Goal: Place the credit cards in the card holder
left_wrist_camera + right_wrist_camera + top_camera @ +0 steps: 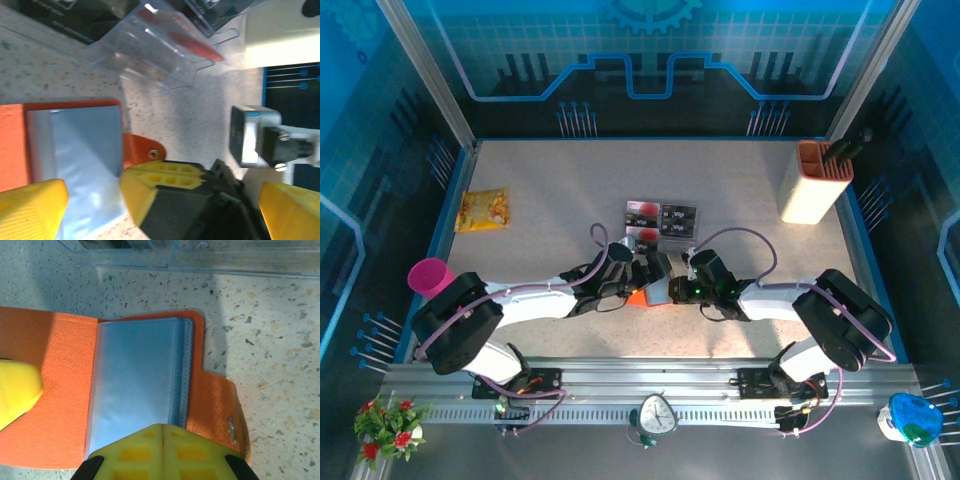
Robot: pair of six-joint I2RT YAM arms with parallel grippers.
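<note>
Top external puts your left gripper [642,268] just left of centre on the table [520,330], with its jaws spread as wide as they go and nothing in them. On the left wrist cam it straddles the holder [637,297]. The holder's lying open and flat, mid-table toward the near edge, clear pockets facing up.

Just past it toward the far edge, the cards [665,215] sit in a clear tray [150,60], and the tray's long side runs left to right.

Your right gripper [162,447] is clamped almost closed with the pocket edge between the tips. They're gripping that edge, so it looks like it's pinning the holder.

My read is that the left is the free one and a touch nearer. The cards are straight ahead of it, on the far side of the holder.
</note>
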